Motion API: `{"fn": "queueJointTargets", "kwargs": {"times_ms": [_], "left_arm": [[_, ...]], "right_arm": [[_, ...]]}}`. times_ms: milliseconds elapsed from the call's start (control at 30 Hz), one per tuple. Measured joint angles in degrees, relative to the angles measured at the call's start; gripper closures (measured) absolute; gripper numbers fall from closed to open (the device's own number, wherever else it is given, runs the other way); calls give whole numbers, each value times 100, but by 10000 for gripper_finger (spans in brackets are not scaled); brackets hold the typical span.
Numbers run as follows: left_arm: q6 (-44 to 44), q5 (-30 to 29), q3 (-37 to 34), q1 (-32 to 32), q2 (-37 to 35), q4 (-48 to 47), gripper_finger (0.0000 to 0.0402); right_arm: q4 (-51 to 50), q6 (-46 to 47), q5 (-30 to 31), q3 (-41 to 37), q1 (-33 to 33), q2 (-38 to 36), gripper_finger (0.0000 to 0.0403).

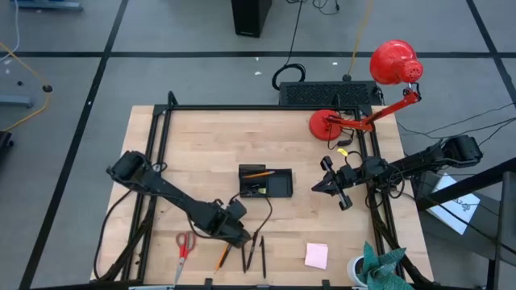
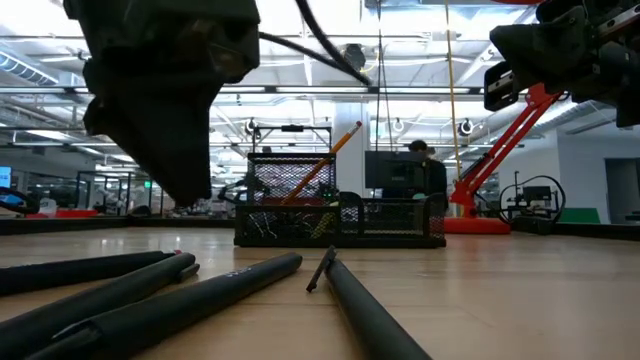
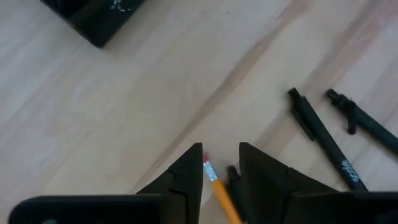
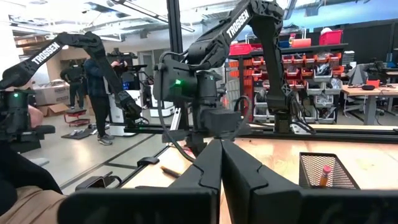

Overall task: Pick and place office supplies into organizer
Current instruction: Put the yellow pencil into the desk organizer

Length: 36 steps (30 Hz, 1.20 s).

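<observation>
Left gripper (image 3: 221, 171), lowered near the table's front edge: its two dark fingers (image 3: 186, 177) stand a little apart, and between their tips lies the eraser end of an orange pencil (image 3: 217, 190). The fingers do not press on the pencil. In the high view the same gripper (image 1: 239, 235) sits just left of the black pens (image 1: 255, 251), with the pencil (image 1: 223, 257) angled out below it. Two of the pens (image 3: 323, 140) lie side by side on the bare wood just beyond the fingers; in the low view their barrels (image 2: 240, 285) fill the foreground.

Red-handled scissors (image 1: 185, 244) lie near the front left corner, apart from the pens. A pink sticky-note pad (image 1: 316, 255) rests toward the front right.

The organizer (image 1: 265, 183), a black mesh tray, stands at mid-table, well behind the left gripper; a second orange pencil (image 1: 258, 173) lies across its rear compartment, and in the low view that pencil (image 2: 325, 165) leans up out of the mesh (image 2: 340, 215).

Right gripper (image 1: 332, 184), held above the table right of the organizer: fingers closed together, nothing between them (image 4: 222, 165).

A red desk lamp (image 1: 387, 76) stands on the table's rear right corner.
</observation>
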Motion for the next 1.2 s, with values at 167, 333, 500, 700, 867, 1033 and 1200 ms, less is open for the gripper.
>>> {"fn": "queueJointTargets", "kwargs": {"times_ms": [167,333,500,700,867,1033,1200], "left_arm": [[-152,-34,0,-81,0,-30,308],[-752,106,0,-193,1,-59,309],[-934,164,0,-263,24,-109,309],[-912,240,4,-266,142,-75,309],[-943,428,0,-282,359,-30,309],[-945,507,6,-253,522,-18,309],[-748,510,15,-246,542,-43,309]], "right_arm": [[-12,34,0,0,0,0,399],[-42,37,0,0,0,0,399],[-40,38,-1,0,0,0,399],[-39,37,0,0,0,0,399],[-39,38,0,0,0,0,399],[-39,38,0,0,0,2,399],[-42,39,1,0,0,2,399]]}}
